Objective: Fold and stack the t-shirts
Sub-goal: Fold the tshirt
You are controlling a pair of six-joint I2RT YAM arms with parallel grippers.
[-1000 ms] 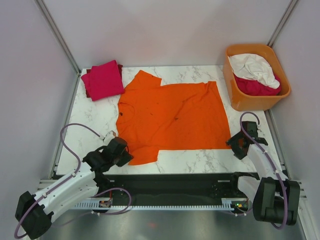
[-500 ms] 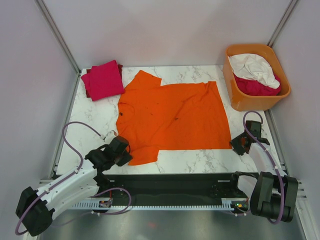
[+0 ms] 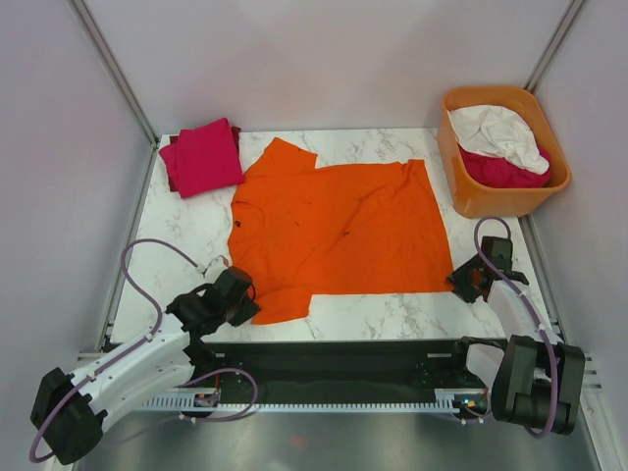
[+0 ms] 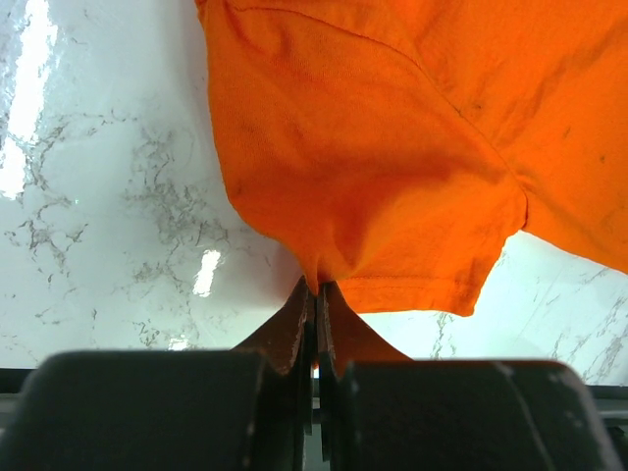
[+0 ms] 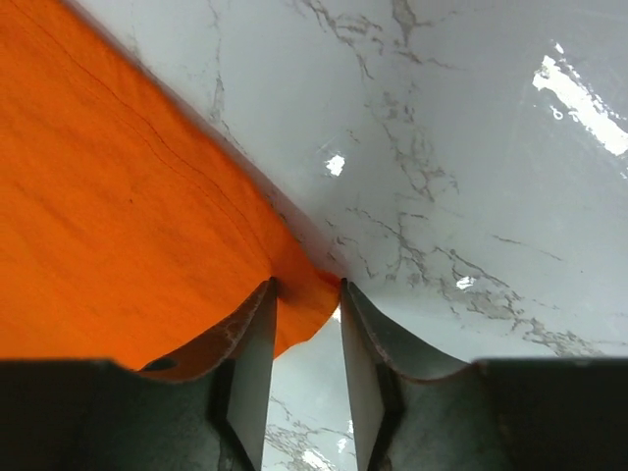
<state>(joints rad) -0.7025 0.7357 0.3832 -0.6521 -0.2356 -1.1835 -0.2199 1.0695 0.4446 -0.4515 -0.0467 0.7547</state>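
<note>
The bright orange t-shirt (image 3: 339, 228) lies spread flat on the marble table. My left gripper (image 3: 238, 297) is shut on its near sleeve, pinching the cloth (image 4: 392, 186) between the fingertips (image 4: 319, 289). My right gripper (image 3: 469, 282) is open at the shirt's near right corner; that corner (image 5: 304, 304) lies between the two fingers, which do not press it. A folded magenta-pink t-shirt (image 3: 207, 155) lies at the back left on a crimson one. A white t-shirt (image 3: 498, 132) and a crimson one (image 3: 500, 170) lie crumpled in the tub.
The rigid orange plastic tub (image 3: 469, 194) stands at the back right corner of the table. Bare marble (image 3: 186, 240) shows left of the orange shirt and along the near edge. Metal frame posts rise at both back corners.
My right gripper has barely shifted at the shirt's near right corner. The left gripper and the shirt have hardly moved.
</note>
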